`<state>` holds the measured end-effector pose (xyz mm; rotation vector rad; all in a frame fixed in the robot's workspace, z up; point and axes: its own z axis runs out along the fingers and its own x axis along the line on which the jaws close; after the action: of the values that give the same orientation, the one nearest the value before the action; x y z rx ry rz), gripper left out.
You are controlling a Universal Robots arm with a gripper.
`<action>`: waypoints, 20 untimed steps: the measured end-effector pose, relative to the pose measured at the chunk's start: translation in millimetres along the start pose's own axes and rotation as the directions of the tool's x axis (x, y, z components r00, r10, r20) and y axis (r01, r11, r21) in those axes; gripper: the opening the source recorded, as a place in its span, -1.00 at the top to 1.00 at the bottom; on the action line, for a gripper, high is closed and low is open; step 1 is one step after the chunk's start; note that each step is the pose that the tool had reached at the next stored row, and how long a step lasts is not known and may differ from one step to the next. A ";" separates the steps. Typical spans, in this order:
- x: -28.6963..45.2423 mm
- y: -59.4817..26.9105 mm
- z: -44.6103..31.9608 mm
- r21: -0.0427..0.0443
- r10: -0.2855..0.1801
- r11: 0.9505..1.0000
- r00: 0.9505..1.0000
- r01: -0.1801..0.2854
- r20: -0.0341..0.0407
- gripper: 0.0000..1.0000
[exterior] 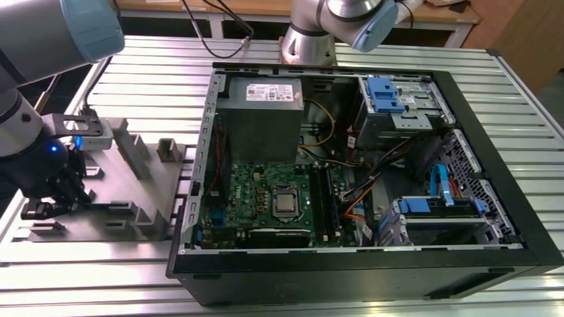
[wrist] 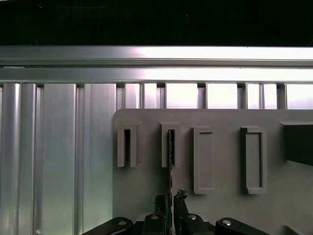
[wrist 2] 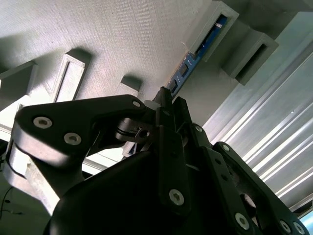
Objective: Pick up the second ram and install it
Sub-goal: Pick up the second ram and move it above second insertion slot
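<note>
The black two-finger gripper [wrist: 169, 199] is pinched narrow around the middle of the slim dark second ram [wrist: 171, 149], standing on edge in the grey fixture plate's [wrist: 225, 205] slotted holder; held so near its centre, it is well placed to lift out level
</note>
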<state>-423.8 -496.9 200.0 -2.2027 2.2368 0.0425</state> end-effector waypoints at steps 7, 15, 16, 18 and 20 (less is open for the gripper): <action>0.0 -0.1 0.0 0.000 0.000 1.000 1.000 0.000 0.000 0.80; 0.0 -0.2 0.0 0.000 0.000 1.000 1.000 0.000 0.000 0.84; 0.0 -0.2 0.0 0.000 0.000 1.000 1.000 0.000 0.000 0.84; 0.0 -0.2 -0.1 0.000 0.000 1.000 1.000 0.000 0.000 0.84; -0.1 -0.2 -1.1 0.000 0.000 1.000 1.000 0.000 0.000 0.84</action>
<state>-423.5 -496.8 201.1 -2.2028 2.2370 0.0426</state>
